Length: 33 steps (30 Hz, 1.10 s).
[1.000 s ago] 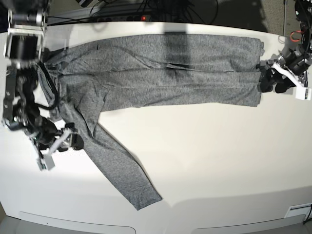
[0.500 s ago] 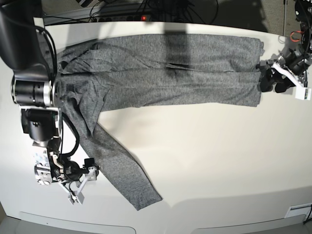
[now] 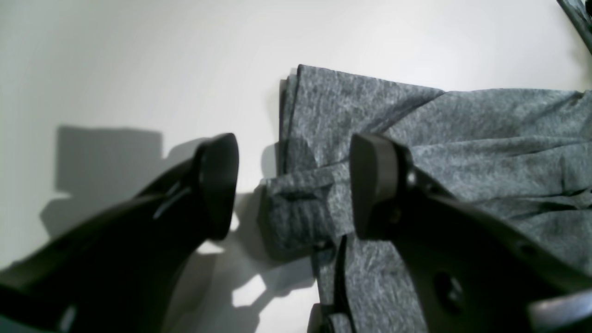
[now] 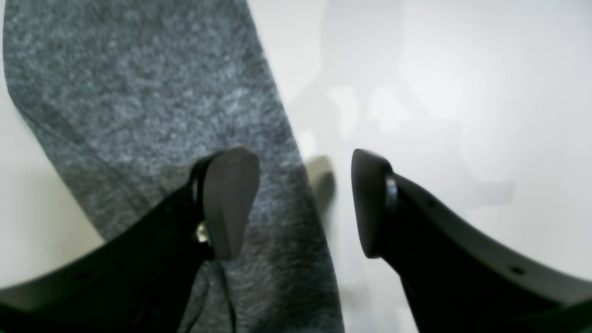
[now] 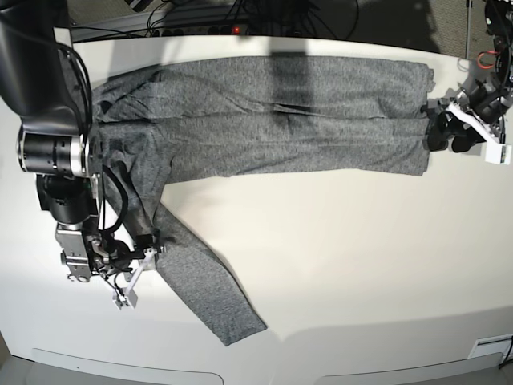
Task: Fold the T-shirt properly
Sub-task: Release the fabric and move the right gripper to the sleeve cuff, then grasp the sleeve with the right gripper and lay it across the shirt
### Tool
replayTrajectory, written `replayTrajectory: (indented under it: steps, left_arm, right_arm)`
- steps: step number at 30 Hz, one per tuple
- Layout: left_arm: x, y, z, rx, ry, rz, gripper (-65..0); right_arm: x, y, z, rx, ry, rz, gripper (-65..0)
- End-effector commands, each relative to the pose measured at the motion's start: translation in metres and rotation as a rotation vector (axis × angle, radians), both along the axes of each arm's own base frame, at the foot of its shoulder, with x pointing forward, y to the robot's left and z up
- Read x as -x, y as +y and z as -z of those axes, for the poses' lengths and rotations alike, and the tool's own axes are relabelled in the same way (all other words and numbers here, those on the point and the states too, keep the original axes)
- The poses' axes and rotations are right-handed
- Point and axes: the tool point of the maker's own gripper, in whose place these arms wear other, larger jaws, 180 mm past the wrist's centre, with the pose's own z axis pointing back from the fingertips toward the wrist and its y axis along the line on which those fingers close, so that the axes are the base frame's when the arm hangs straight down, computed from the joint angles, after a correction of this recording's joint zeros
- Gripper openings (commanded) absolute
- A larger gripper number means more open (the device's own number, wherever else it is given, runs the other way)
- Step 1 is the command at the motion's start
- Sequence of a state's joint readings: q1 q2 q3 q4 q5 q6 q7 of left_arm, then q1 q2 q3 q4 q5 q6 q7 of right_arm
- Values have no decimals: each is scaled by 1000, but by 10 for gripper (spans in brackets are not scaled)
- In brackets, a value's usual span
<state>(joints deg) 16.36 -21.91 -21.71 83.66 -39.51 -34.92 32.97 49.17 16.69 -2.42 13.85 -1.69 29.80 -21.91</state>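
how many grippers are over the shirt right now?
2. The left gripper is at the T-shirt's folded hem edge, one finger over fabric. The right gripper straddles the loose sleeve's edge. Both open, neither gripping.

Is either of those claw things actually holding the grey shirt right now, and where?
No. Both end effectors, left and right, are open over the T-shirt, gripping nothing.

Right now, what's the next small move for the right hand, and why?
Probably lower and close on the sleeve edge. The right hand is open, one finger over the T-shirt sleeve, the other over bare table, so it straddles the edge without gripping. The left hand is open at the hem.
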Motion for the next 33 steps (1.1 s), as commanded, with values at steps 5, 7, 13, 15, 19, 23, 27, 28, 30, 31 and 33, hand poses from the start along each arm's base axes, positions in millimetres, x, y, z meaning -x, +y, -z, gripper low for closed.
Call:
replayTrajectory:
  steps: [5,7,13,15,19,23,27,28,30,31,33]
  left_arm:
    - [-9,4,-16,-2,-56,1,-281]
    - [-9,4,-16,-3,-56,1,-280]
    - [-9,4,-16,-3,-56,1,-281]
    - [-9,4,-16,-3,-56,1,-281]
    - [-9,4,-16,-3,-57,1,-281]
    - [-10,4,-16,-2,-60,0,-281]
    - [-10,5,-17,-2,-63,-2,-281]
    - [-10,5,-17,-2,-63,-2,-281]
    - [-10,5,-17,-1,-63,-2,-281]
    - [-10,5,-17,-2,-63,-2,-281]
    - [-10,5,-17,-2,-63,-2,-281]
  right_arm:
    - [3,-5,2,7,2,10,-339]
    - [9,-5,8,8,22,10,-344]
    - [17,-7,13,17,75,12,-559]
    - [14,-7,10,15,58,12,-650]
    - [-7,-6,-13,15,8,7,-650]
    - [-18,14,-42,-36,18,-113,-650]
    - [-21,34,-63,-137,39,-137,-650]
    - [-21,38,-66,-156,45,-137,-650]
    - [-19,48,-72,-202,61,-142,-650]
    - [-16,55,-74,-238,78,-145,-650]
    - [-10,71,-78,-307,109,-163,-650]
